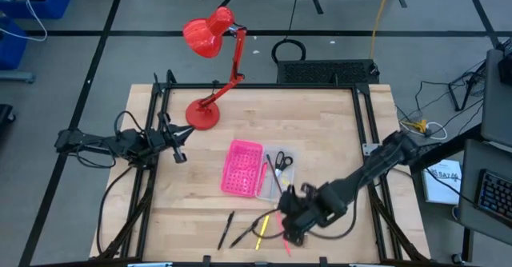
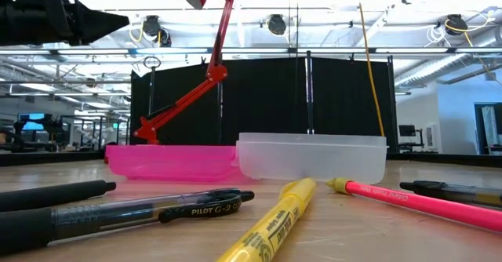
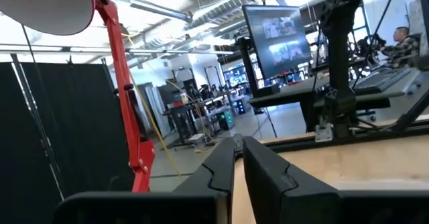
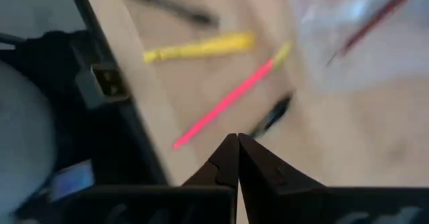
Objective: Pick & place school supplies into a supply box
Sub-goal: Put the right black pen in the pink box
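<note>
Hovering shut, our right gripper [image 4: 237,138] held nothing. The pink pen [image 4: 228,102] lay just ahead, slanting across its line. Our left gripper [image 3: 238,145] waited afar, nearly closed.

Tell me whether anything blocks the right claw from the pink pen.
Nothing visible does. The right claw, shut and empty, hangs over the pink pen near the table's front edge, with only a black pen lying flat on the wood between them.

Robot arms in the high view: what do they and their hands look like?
Both arms are dark, slim and jointed, with black cables running along them. The left hand and the right hand each end in two black tapered fingers, matte, with stepped inner edges. No markings are visible.
</note>
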Controlling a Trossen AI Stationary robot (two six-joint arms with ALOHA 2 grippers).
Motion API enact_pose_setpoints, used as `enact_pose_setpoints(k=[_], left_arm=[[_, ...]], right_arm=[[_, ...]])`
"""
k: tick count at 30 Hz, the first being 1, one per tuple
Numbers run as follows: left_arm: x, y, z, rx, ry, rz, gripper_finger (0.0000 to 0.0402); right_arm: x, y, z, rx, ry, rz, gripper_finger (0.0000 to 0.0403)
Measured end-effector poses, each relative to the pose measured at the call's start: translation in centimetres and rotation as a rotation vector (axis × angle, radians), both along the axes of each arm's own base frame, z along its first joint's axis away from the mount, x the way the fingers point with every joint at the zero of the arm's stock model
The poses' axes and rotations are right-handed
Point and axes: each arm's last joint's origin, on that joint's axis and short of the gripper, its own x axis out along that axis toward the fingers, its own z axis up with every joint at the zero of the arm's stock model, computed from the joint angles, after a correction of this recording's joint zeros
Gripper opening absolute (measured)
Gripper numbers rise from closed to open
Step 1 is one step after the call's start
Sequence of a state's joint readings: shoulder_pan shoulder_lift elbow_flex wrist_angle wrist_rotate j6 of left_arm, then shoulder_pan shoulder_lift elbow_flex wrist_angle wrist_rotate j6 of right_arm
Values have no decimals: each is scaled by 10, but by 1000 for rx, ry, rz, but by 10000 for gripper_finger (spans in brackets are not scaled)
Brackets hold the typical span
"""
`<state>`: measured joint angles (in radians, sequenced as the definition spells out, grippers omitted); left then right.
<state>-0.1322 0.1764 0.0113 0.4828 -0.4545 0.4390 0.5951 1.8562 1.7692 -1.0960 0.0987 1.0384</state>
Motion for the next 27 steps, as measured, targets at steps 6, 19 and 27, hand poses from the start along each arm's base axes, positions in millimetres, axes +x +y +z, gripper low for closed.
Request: enact_pose_setpoints(k=[6, 19, 27], left_arm=[[0, 0, -1, 2, 7, -1, 42], [0, 0, -1, 52, 26, 7, 42], [0, 0, -1, 61, 29, 9, 42]], right_arm=[[-6, 39, -24, 131, 82, -244, 0], [0, 66, -68, 148, 107, -541, 50], [3, 58, -74, 123, 171, -590, 167]])
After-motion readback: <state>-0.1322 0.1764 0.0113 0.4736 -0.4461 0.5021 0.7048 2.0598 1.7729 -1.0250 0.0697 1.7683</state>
